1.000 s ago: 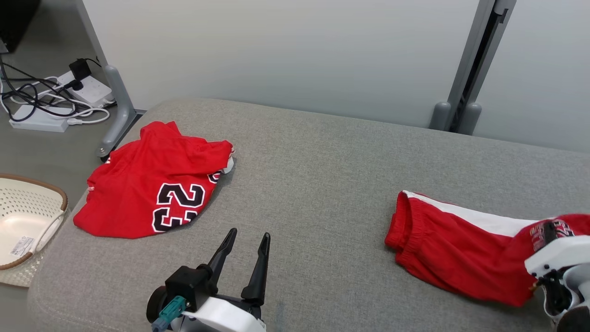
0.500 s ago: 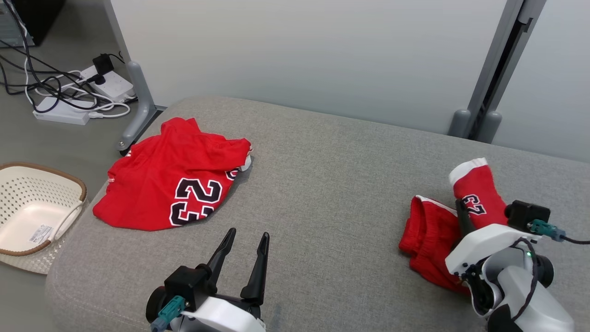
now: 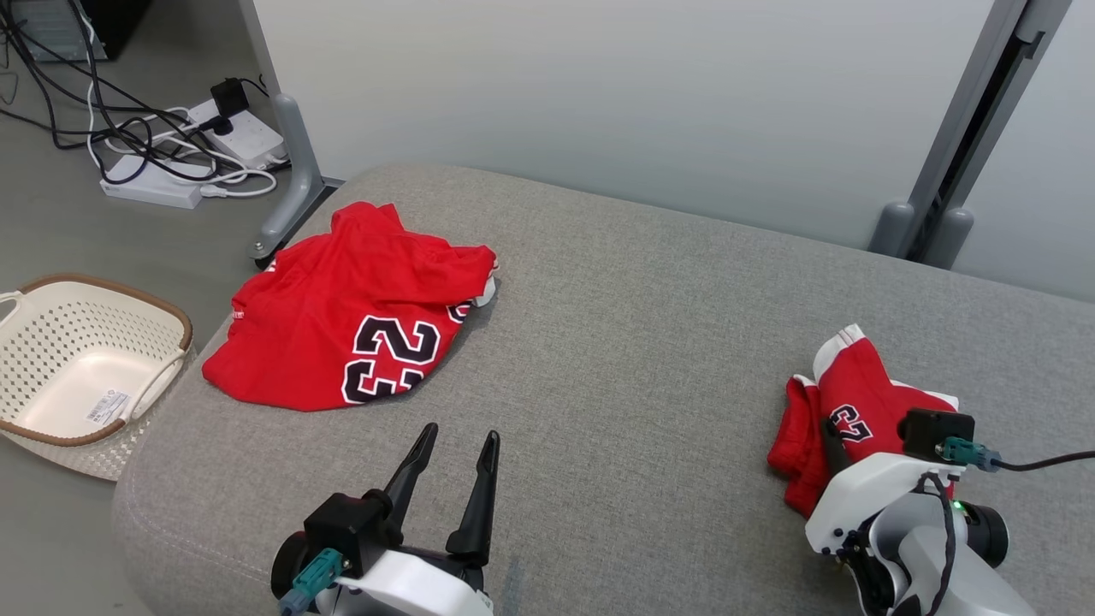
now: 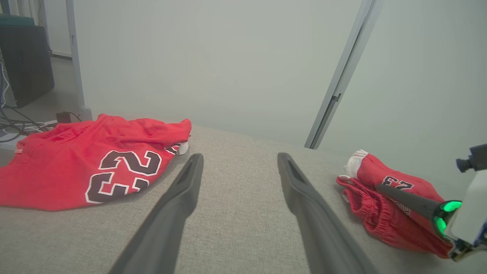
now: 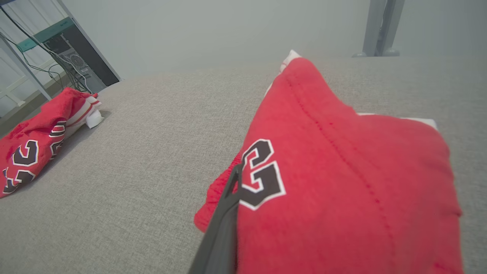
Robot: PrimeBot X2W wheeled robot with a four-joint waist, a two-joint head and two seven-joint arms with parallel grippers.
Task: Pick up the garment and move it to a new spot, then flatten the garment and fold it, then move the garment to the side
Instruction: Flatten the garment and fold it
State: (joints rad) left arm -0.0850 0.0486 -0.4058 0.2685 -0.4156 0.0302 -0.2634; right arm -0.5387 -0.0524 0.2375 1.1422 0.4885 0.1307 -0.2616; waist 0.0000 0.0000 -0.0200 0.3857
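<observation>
The garment, a pair of red shorts (image 3: 855, 385) with white trim and a black 23, lies bunched on the right of the grey cushion (image 3: 633, 342). My right gripper (image 3: 834, 432) is shut on its cloth, one leg doubled over the rest. In the right wrist view the red cloth (image 5: 342, 171) drapes over one dark finger (image 5: 224, 213) and hides the other. The left wrist view shows the shorts (image 4: 380, 182) at right. My left gripper (image 3: 458, 436) stands open and empty near the front edge, fingers (image 4: 182, 198) spread above bare cushion.
A red 23 jersey (image 3: 342, 325) lies crumpled at the cushion's back left. On the floor to the left stand a cream basket (image 3: 128, 295) and power strips with cables (image 3: 197, 145). Grey partition posts (image 3: 295, 171) rise behind the cushion.
My right gripper lifted one end of the spread-out shorts, carried it left over the rest and lowered it, so they are bunched. The head camera has turned. The left gripper has moved a little left.
</observation>
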